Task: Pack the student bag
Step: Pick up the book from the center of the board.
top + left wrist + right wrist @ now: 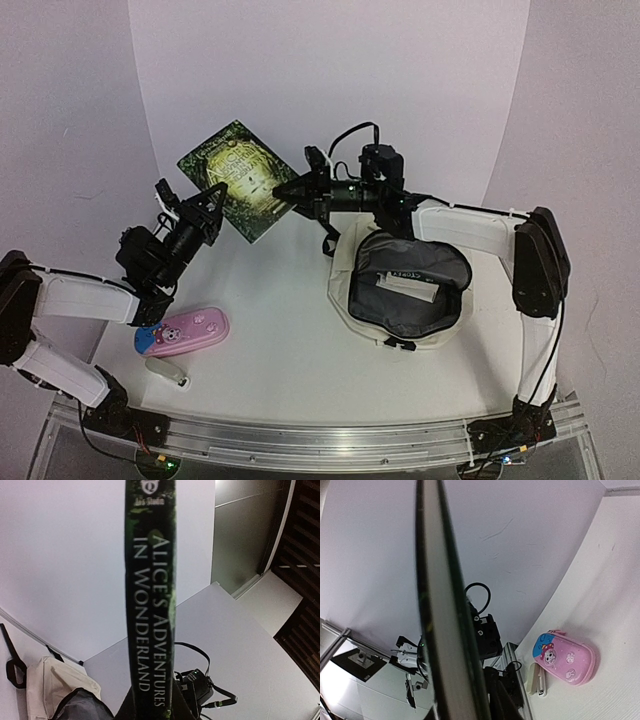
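Observation:
A dark green book (pixel 235 175), "Alice's Adventures in Wonderland", hangs in the air at the back of the table, held from both sides. My left gripper (pixel 213 203) is shut on its lower left edge; the spine (pixel 150 605) runs straight up the left wrist view. At the book's right corner my right gripper (pixel 290 190) is shut on it, with the page edge (pixel 440 605) between its jaws. The student bag (pixel 343 275), cream with grey lining, lies open-mouthed on the table right of centre, below the right gripper. Its cream side (pixel 50 680) shows in the left wrist view.
A pink cartoon pencil case (pixel 185 333) lies near the front left, also in the right wrist view (pixel 565 657). A small white stapler (pixel 168 372) lies just in front of it. White backdrop walls close off the back and sides.

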You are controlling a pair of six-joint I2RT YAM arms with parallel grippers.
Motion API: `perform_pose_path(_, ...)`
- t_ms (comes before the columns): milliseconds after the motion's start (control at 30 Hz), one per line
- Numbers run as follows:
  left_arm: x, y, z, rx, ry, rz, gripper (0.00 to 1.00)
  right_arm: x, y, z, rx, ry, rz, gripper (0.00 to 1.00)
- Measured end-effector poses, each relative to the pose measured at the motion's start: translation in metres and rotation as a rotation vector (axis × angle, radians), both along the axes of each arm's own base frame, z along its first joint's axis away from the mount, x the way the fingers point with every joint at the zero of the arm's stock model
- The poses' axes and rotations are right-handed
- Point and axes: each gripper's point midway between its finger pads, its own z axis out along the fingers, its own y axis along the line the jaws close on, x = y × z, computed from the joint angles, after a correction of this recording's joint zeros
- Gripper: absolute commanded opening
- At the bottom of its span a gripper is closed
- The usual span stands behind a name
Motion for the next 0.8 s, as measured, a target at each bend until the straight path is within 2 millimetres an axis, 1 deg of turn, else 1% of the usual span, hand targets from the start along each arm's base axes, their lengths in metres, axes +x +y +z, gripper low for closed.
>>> perform_pose_path(33, 0.000, 0.001, 0.000, -0.010, 0.006, -0.001, 0.31, -0.001, 0.000, 0.002, 0.009, -0.019, 0.006, 0.00)
perform_pose_path(67, 0.000, 0.001, 0.000, -0.017, 0.012, -0.001, 0.45, -0.002, 0.000, 0.005, 0.017, -0.028, 0.011, 0.00)
perform_pose_path(100, 0.000, 0.002, 0.002, -0.014, 0.009, 0.000, 0.56, -0.003, 0.000, 0.006, 0.020, -0.023, 0.017, 0.00)
perform_pose_path(167, -0.004, 0.003, 0.006, 0.000, 0.004, 0.000, 0.74, -0.003, -0.001, 0.004, 0.015, -0.012, 0.023, 0.00)
perform_pose_path(267, -0.015, 0.005, 0.012, 0.049, 0.014, -0.010, 0.87, -0.005, -0.006, -0.003, 0.004, 0.000, 0.042, 0.00)
perform_pose_path(333, -0.024, 0.006, 0.010, 0.119, 0.041, -0.013, 0.91, -0.009, -0.015, -0.008, -0.006, 0.005, 0.059, 0.00)
perform_pose_path(400, -0.033, 0.011, 0.006, 0.195, 0.070, -0.010, 0.94, -0.012, -0.030, -0.013, -0.020, 0.009, 0.072, 0.00)
perform_pose_path(467, -0.042, 0.015, 0.001, 0.290, 0.100, -0.005, 0.95, -0.013, -0.052, -0.017, -0.036, 0.015, 0.065, 0.00)
perform_pose_path(533, -0.048, 0.018, -0.001, 0.381, 0.118, -0.004, 0.98, -0.014, -0.077, -0.027, -0.069, 0.022, 0.045, 0.00)
perform_pose_path(633, -0.055, 0.018, -0.009, 0.508, 0.154, -0.024, 1.00, -0.018, -0.112, -0.052, -0.179, 0.012, 0.003, 0.00)
perform_pose_path(700, -0.059, 0.014, -0.019, 0.597, 0.184, -0.062, 1.00, -0.029, -0.127, -0.070, -0.267, -0.009, 0.003, 0.00)
perform_pose_path(800, -0.062, 0.001, -0.033, 0.718, 0.221, -0.152, 1.00, -0.057, -0.141, -0.094, -0.396, -0.065, 0.068, 0.00)
